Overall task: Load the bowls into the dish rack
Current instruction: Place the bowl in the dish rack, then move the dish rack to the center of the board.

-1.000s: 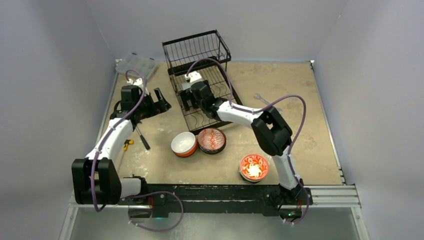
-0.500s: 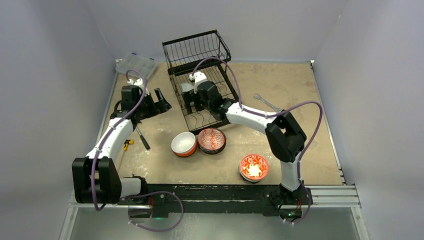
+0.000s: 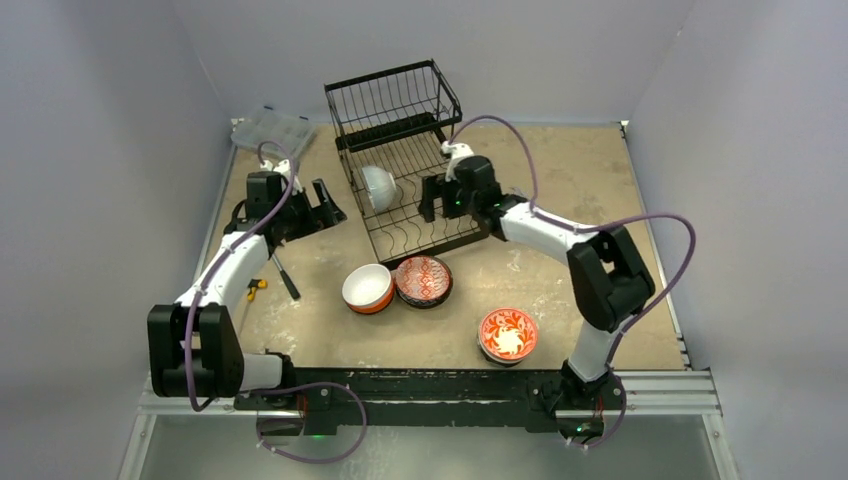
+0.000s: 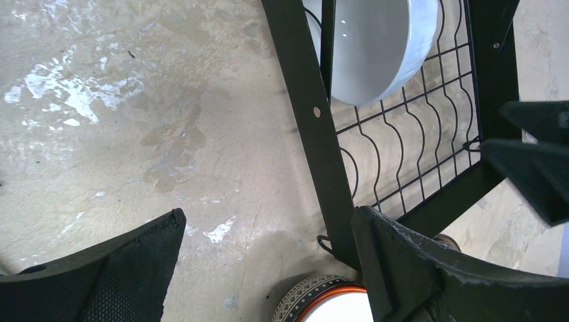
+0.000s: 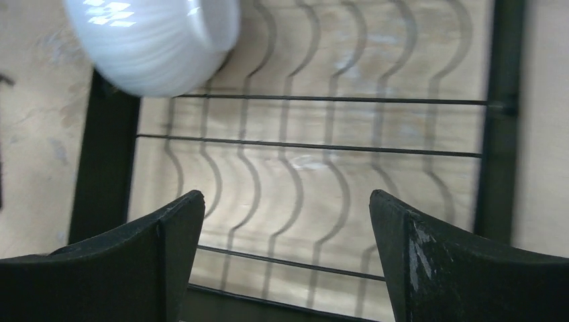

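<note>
The black wire dish rack [image 3: 400, 110] stands at the back middle. A white bowl [image 3: 377, 187] stands on edge in its slotted base; it also shows in the left wrist view, white bowl [image 4: 369, 47], and the right wrist view, white bowl [image 5: 154, 40]. My right gripper [image 3: 432, 200] hangs open over the base wires [image 5: 315, 144], to the right of that bowl and holding nothing. My left gripper [image 3: 325, 203] is open just left of the rack's frame bar [image 4: 308, 121]. On the table lie a white-lined orange bowl [image 3: 367, 288], a red patterned bowl [image 3: 423, 280] and an orange floral bowl [image 3: 507, 334].
A clear plastic compartment box [image 3: 272, 130] sits at the back left corner. A dark screwdriver-like tool [image 3: 284, 276] and a small yellow piece [image 3: 257, 288] lie under the left arm. Grey walls close in the table on three sides.
My right gripper has drawn back to the right across the rack, uncovering the white bowl that now stands alone in the slots. The left arm has hardly moved.
</note>
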Motion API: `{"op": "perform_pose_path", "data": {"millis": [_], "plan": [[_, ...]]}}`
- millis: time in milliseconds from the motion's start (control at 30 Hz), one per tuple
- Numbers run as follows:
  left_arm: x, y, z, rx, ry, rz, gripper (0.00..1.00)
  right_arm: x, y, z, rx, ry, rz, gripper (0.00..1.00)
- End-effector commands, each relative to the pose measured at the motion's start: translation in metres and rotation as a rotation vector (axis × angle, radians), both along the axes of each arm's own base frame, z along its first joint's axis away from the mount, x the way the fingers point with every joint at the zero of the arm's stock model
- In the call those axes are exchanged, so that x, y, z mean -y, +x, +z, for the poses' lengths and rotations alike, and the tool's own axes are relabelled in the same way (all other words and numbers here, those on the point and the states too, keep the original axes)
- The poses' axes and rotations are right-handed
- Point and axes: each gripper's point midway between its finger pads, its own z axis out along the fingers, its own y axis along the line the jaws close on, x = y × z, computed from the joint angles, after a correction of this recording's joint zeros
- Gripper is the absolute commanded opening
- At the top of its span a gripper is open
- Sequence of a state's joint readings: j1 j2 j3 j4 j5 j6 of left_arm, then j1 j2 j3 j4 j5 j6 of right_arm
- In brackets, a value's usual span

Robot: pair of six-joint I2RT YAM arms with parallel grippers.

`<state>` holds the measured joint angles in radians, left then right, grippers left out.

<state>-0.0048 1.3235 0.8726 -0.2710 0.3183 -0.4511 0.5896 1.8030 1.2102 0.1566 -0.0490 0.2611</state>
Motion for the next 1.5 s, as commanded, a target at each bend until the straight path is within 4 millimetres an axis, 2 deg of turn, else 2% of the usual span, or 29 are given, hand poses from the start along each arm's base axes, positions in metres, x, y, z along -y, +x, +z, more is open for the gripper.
{"op": "perform_pose_path", "data": {"millis": [0,200,300,367,467,600,733,800,867,933,1000,1067,1200,1333,1467], "plan": [[0.01,0.004,0.003,0.018,-0.029,-0.054,0.92,0.038,0.018,0.036,0.066,0.046,-0.077,0.92],[0.025,0.002,0.002,0.012,-0.035,-0.082,0.92,0.106,0.041,0.028,0.093,-0.123,-0.282,0.88],[0.042,-0.001,0.0,0.002,-0.05,-0.082,0.92,0.122,0.049,0.016,0.071,-0.181,-0.335,0.82],[0.058,-0.001,-0.001,0.015,-0.063,-0.099,0.92,0.122,0.053,0.007,0.041,-0.197,-0.333,0.8],[0.075,-0.003,-0.014,0.008,-0.075,-0.1,0.92,0.112,0.055,-0.002,0.005,-0.18,-0.289,0.75],[0.086,-0.004,-0.032,-0.026,-0.132,-0.092,0.9,0.103,0.053,-0.014,-0.036,-0.162,-0.254,0.63],[0.093,0.001,-0.031,-0.003,-0.147,-0.105,0.88,0.109,0.05,-0.028,-0.069,-0.197,-0.273,0.56],[0.094,0.003,-0.032,-0.004,-0.141,-0.107,0.86,0.113,0.047,-0.032,-0.081,-0.212,-0.287,0.45],[0.094,0.004,-0.034,-0.006,-0.137,-0.108,0.85,0.117,0.044,-0.034,-0.087,-0.22,-0.297,0.39],[0.095,0.005,-0.038,-0.013,-0.134,-0.112,0.83,0.12,0.041,-0.036,-0.09,-0.224,-0.304,0.25],[0.097,0.005,-0.043,-0.022,-0.134,-0.117,0.79,0.122,0.037,-0.038,-0.099,-0.231,-0.31,0.16],[0.1,0.005,-0.048,-0.034,-0.139,-0.13,0.7,0.125,0.032,-0.041,-0.109,-0.238,-0.315,0.09],[0.11,0.003,-0.055,-0.048,-0.143,-0.154,0.61,0.131,0.02,-0.046,-0.13,-0.248,-0.326,0.02],[0.122,0.004,-0.057,-0.045,-0.151,-0.175,0.42,0.139,0.01,-0.048,-0.142,-0.26,-0.349,0.0],[0.134,0.01,-0.056,-0.041,-0.156,-0.2,0.3,0.152,0.001,-0.052,-0.161,-0.281,-0.388,0.0]]}}
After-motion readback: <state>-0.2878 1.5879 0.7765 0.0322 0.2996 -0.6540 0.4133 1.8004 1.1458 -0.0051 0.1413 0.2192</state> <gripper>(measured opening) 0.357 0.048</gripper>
